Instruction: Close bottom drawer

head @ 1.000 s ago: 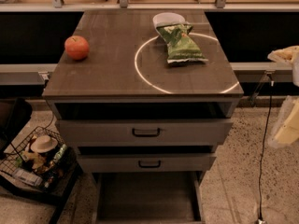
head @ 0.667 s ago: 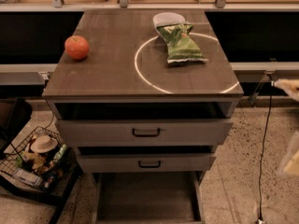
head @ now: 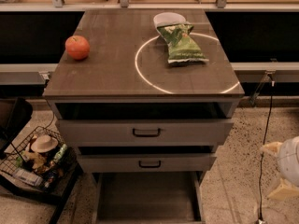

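Note:
The three-drawer cabinet (head: 142,90) stands in the middle of the camera view. The bottom drawer (head: 147,197) is pulled far out; I see its long shallow tray, which looks empty, while its front and handle are cut off by the lower edge of the view. The middle drawer (head: 147,163) and top drawer (head: 145,132) above it show black bar handles. My gripper (head: 279,171) is low at the right edge, above the floor, to the right of the bottom drawer and apart from it.
On the cabinet top lie an apple (head: 77,47), a green chip bag (head: 181,43) and a white bowl (head: 168,18) by a white circle mark. A wire basket of items (head: 35,164) stands on the floor at left. A cable (head: 266,125) hangs at right.
My gripper has dropped lower at the right edge of the view, beside the bottom drawer. The drawers have not moved.

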`<state>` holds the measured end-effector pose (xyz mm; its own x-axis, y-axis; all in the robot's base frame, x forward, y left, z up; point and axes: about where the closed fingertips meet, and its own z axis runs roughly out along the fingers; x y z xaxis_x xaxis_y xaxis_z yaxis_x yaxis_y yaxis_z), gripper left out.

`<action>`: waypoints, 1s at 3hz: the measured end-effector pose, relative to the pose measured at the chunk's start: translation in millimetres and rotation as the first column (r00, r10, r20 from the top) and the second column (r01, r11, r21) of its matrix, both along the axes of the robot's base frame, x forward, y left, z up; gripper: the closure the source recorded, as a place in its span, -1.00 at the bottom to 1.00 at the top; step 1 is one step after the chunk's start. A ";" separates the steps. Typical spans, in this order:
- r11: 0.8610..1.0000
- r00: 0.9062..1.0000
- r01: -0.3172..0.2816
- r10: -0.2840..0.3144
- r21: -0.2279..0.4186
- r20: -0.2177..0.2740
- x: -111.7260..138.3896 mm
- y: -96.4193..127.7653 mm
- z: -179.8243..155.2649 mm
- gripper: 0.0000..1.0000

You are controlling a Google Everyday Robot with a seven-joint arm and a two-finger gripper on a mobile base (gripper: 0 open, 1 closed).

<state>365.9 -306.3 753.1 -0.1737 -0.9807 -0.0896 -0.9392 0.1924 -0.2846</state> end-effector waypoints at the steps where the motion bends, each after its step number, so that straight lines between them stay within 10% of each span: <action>1: 0.998 0.998 0.006 -0.010 -0.069 -0.060 -8.2 -9.9 -60.9 0.14; 3: 0.992 0.993 0.023 -0.036 -0.126 -0.109 -17.5 -25.0 -103.6 0.78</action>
